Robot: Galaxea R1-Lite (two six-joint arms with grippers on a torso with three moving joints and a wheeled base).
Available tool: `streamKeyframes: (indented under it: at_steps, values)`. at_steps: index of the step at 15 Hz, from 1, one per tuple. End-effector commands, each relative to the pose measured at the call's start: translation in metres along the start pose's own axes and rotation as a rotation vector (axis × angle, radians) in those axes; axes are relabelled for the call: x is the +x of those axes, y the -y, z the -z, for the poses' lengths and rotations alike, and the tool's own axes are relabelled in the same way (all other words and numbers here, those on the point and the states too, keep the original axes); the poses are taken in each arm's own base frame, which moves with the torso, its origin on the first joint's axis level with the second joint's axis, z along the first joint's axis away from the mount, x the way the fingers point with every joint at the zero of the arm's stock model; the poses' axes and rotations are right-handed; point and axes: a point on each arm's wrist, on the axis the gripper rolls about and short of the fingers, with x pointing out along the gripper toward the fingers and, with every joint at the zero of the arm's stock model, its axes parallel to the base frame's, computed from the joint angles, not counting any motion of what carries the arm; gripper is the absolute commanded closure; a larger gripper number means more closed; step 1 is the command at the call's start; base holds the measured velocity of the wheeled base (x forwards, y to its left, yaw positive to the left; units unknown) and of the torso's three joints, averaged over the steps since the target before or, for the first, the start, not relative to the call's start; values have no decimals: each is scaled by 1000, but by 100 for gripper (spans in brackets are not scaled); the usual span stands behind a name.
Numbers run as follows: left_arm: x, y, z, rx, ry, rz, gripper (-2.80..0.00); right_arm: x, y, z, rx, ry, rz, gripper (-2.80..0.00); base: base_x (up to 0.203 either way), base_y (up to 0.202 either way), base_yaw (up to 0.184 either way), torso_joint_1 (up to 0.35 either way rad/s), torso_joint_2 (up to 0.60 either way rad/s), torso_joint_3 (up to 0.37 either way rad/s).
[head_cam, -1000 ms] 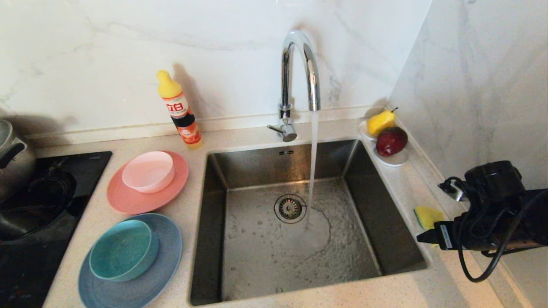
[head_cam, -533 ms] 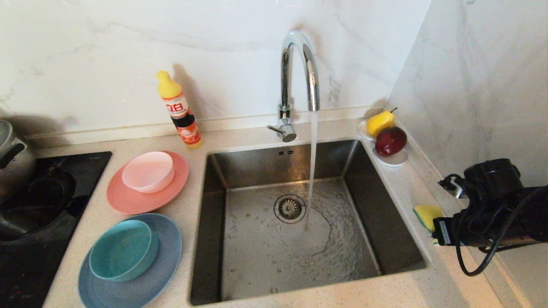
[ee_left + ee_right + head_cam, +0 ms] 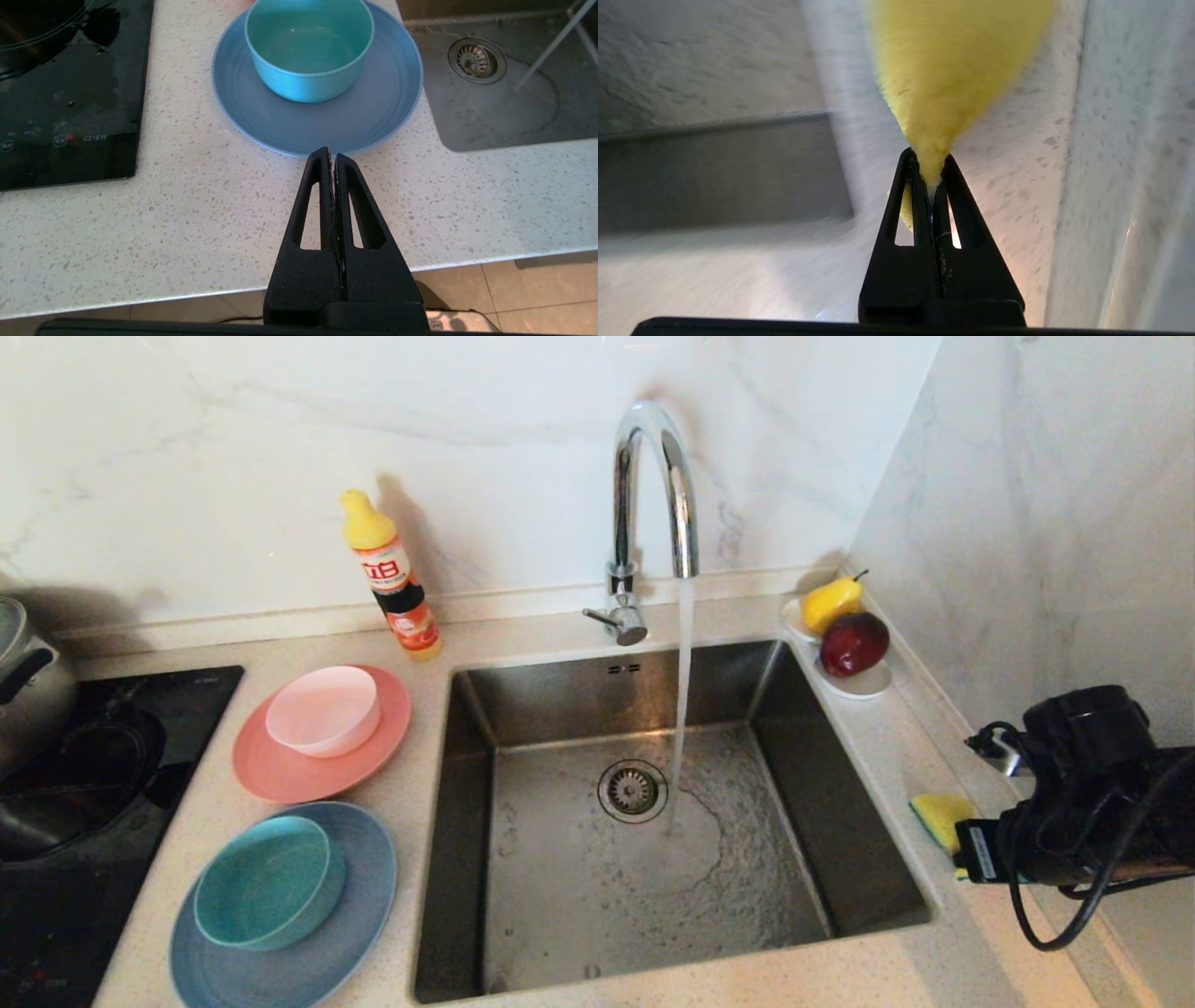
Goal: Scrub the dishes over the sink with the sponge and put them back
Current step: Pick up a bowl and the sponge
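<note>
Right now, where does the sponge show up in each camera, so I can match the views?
Head view: the sponge lies on the counter right of the sink, partly hidden by the right gripper.
Left wrist view: not in it.
Right wrist view: the sponge fills the upper middle, pinched at the gripper's tips.
Shared landmark: the speckled counter beside the sink.

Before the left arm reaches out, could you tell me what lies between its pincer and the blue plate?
Only bare speckled counter, seen in the left wrist view.

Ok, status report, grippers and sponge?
Right gripper shut on sponge, right of sink. Left gripper shut, parked near blue plate. Nothing blocking.
</note>
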Motion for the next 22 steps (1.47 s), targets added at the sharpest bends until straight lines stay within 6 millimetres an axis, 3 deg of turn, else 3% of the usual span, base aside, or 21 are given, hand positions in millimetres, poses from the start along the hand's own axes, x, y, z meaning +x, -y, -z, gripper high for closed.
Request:
streamKeyframes:
  at_steps: [1,6,10,13,22]
  values:
    - [0,0,0,0,-3,1,0,-31,-7,0,-22,76,-36,0,0,0,0,0,0,0]
    - [0,0,0,0,-3,0,0,-111,-37,27,-159,134,-232,0,0,0,0,0,0,0]
    - [0,0,0,0,-4,2,0,-147,-59,54,-297,111,-378,0,0,0,0,0,0,0]
    - [0,0,0,6,-4,0,0,-154,-69,64,-287,68,-442,0,0,0,0,0,0,0]
    - [0,-1,-1,8,-3,-35,0,-142,-85,66,-198,-32,-458,0,0,0,0,0,0,0]
